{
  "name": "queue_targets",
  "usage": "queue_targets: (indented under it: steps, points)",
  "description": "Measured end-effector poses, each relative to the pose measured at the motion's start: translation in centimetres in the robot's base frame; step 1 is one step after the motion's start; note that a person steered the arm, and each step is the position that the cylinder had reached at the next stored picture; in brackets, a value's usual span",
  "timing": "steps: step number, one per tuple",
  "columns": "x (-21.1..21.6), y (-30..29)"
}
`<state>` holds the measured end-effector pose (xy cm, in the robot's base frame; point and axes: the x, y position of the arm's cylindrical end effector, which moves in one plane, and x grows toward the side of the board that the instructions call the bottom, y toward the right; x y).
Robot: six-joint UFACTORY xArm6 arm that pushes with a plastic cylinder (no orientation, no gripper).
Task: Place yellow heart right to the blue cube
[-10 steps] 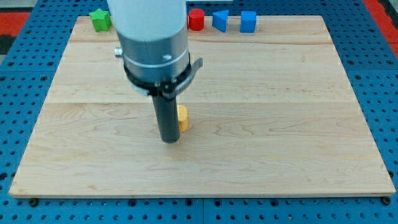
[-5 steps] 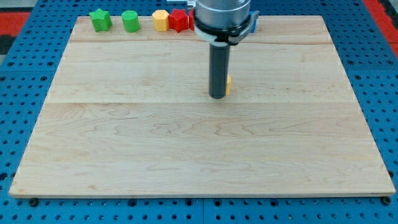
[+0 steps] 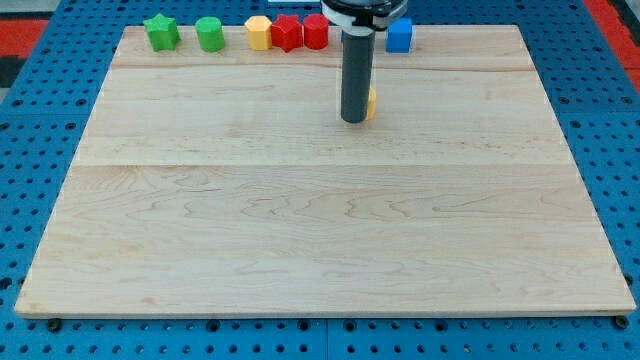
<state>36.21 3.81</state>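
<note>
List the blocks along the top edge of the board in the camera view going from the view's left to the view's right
green star → green cylinder → yellow block → red block → red cylinder → blue cube. Below the row, my tip sits against the left side of the yellow heart, mostly hidden behind the rod.

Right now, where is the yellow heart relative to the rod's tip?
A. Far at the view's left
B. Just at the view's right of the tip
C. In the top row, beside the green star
B: only a yellow sliver of the yellow heart shows, just right of my tip.
</note>
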Motion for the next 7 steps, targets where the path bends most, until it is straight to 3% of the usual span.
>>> queue_targets:
  steps: [3, 7]
  points:
    - [-5.8, 1.6]
    - [-12.8, 12.2]
